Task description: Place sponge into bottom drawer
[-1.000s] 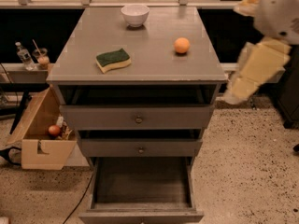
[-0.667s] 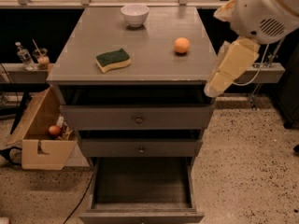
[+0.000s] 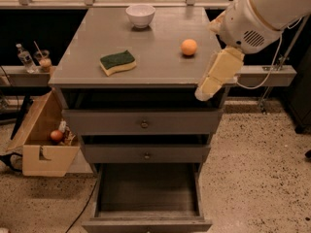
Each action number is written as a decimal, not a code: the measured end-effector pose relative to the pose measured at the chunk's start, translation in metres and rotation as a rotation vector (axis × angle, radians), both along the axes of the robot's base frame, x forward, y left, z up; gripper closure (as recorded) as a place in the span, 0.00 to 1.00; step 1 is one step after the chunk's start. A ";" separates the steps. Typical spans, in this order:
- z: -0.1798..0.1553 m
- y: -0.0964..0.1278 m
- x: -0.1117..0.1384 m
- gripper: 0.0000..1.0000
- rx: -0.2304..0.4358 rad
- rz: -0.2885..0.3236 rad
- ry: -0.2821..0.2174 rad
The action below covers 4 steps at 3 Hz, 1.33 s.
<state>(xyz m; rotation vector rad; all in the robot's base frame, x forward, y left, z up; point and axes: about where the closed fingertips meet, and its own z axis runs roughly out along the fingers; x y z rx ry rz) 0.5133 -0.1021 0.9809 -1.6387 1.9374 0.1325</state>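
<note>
Far left on the floor stands a cardboard box (image 3: 41,142), well clear of the work. On the cabinet top (image 3: 160,69) the sponge (image 3: 117,62) lies green side up in the left half, near the front edge. Its long axis runs left to right, with the right end turned slightly farther away, and there is bare surface all round it. A white bowl (image 3: 140,14) sits far back, and an orange fruit (image 3: 189,47) lies to the sponge's right. The gripper (image 3: 204,93) hangs at the right near corner, just off the edge; it is wide open. The sponge lies to the gripper's left and slightly farther back, so the reach probably passes nearer than the fruit. The bottom drawer (image 3: 148,193) stands pulled out below, empty inside.
</note>
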 end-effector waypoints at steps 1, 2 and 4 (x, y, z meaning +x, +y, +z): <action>-0.006 0.005 0.031 0.00 0.022 0.010 0.005; -0.020 0.013 0.082 0.00 0.063 0.010 0.020; -0.076 0.038 0.182 0.00 0.144 -0.164 0.053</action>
